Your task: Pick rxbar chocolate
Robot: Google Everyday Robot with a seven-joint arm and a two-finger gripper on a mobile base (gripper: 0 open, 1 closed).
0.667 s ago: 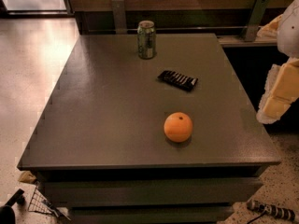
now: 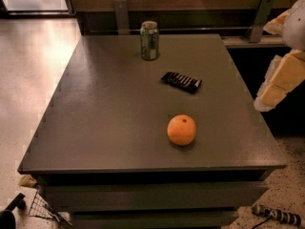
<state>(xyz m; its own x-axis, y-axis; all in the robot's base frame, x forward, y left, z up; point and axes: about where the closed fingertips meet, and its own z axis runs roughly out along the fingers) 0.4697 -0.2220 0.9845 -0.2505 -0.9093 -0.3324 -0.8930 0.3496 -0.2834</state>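
- A black chocolate bar lies flat on a grey table, right of centre.
- A green can stands upright behind it, near the far edge.
- An orange sits nearer the front.
- The robot's pale hand hangs beyond the table's right edge, apart from the bar; I cannot tell its state.

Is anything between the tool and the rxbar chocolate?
Nothing visible. The tool hangs beyond the right edge of the table, with bare tabletop between it and the rxbar chocolate. The green can stands farther back, the orange nearer the front.
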